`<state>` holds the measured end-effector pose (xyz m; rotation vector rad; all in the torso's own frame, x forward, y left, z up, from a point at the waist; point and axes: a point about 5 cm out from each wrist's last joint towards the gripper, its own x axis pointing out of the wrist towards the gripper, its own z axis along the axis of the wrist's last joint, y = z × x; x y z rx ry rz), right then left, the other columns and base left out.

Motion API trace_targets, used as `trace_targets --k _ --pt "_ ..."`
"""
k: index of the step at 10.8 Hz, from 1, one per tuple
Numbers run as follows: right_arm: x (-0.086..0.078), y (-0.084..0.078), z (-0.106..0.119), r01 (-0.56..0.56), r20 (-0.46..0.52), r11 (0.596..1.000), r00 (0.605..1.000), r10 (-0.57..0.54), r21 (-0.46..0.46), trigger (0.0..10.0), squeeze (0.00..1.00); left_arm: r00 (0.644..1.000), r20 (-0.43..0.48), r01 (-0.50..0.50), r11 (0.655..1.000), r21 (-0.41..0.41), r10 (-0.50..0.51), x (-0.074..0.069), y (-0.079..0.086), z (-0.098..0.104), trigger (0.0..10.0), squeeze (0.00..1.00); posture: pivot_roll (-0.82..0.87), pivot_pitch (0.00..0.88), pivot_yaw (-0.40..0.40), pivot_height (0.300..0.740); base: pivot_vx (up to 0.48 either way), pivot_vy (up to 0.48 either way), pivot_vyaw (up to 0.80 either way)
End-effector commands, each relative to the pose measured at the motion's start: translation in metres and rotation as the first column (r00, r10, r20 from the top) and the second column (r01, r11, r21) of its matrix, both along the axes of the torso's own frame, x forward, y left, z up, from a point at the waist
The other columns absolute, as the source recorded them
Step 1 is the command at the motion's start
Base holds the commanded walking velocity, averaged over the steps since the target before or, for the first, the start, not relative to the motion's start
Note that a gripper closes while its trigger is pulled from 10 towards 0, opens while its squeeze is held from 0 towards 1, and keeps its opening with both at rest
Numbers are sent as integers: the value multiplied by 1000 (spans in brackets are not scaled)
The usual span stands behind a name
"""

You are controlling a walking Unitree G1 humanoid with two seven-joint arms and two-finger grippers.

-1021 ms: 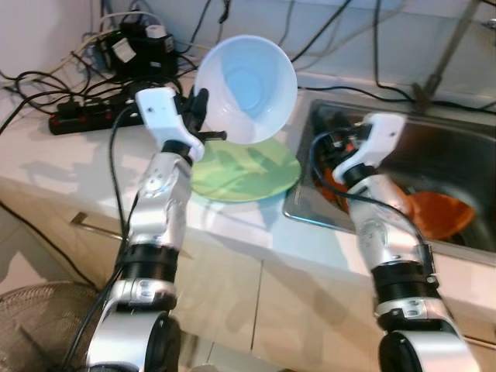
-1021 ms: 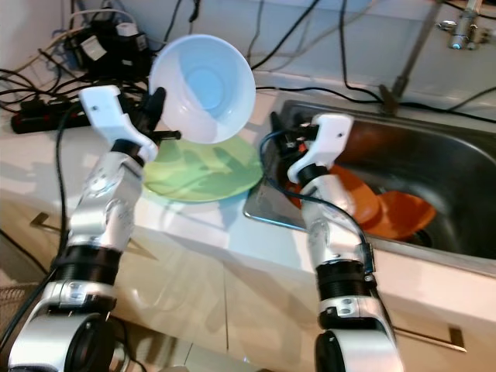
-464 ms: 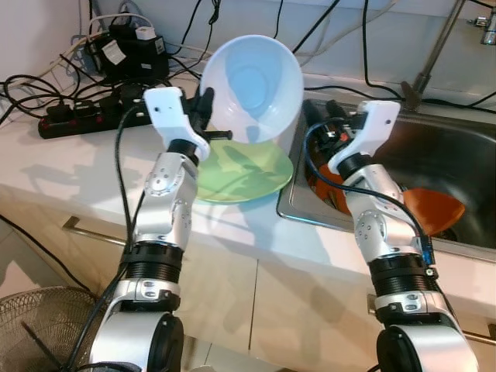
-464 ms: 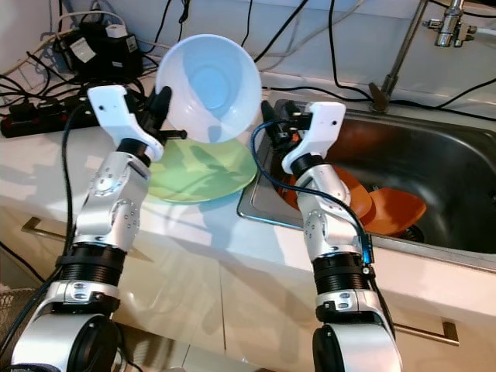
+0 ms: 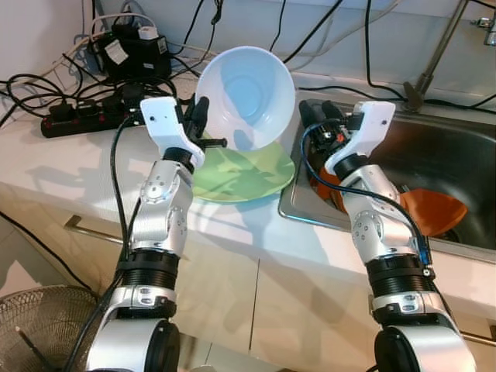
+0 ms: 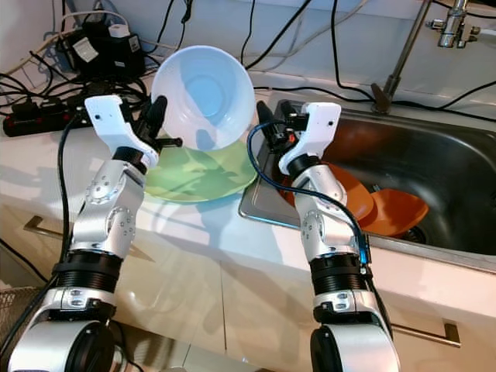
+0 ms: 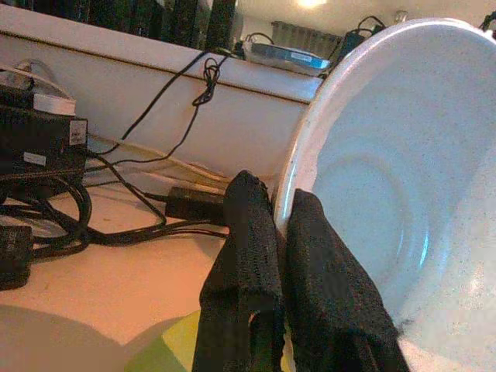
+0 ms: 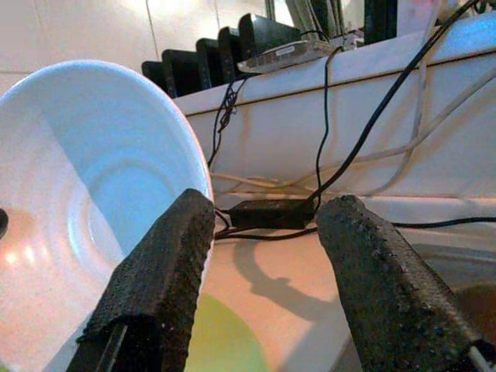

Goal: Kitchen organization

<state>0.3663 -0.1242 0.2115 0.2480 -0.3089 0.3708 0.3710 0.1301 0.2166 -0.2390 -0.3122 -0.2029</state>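
The left gripper (image 5: 203, 128) pinched the rim of one white bowl (image 5: 246, 97) between its two black fingers (image 7: 256, 256), one pad inside and one outside, and held it tilted in the air with the hollow facing the camera. Directly beneath the bowl lay one green plate (image 5: 242, 173) on the white counter (image 5: 70, 174), its far edge near the sink's lip. The right gripper (image 5: 319, 118) hung just beside the bowl's other rim, its fingers spread apart with nothing between them, over the back left corner of the steel sink (image 5: 449, 147).

Open counter lay toward the robot from the plate, up to the front edge. Behind the left gripper, one black power strip (image 5: 74, 120) and a tangle of black cables (image 5: 31, 85) crowded the back of the counter, with one black adapter box (image 5: 124, 50) against the wall. Inside the sink, below the right arm, sat orange dishes (image 5: 434, 211); their number could not be told.
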Motion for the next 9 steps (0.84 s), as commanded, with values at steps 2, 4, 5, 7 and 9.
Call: trace_targets --k 2,4,5,7,9 --pt "1 -5 6 13 29 1000 1000 -13 -17 10000 0 999 54 8 1000 -9 -8 -2 -3 10 10000 0 204 0 2 725 0 0 0" --pt "1 -4 10 20 33 1000 999 -19 -10 10000 0 999 50 2 1000 -3 -2 -2 -2 11 10000 0 222 0 -2 725 0 0 0" --pt "1 -2 8 24 34 1000 999 -23 -20 10000 0 999 48 3 1000 4 -3 -4 -1 10 10000 0 207 0 -8 725 0 0 0" --pt "7 6 28 -1 69 998 998 -3 58 10000 0 999 50 14 1000 9 -15 4 2 21 10000 0 200 0 41 725 0 0 0" --pt "-3 12 5 -24 17 999 1000 25 -26 10000 0 996 -11 88 977 193 -88 1 -19 -9 10000 0 163 0 43 725 0 0 0"
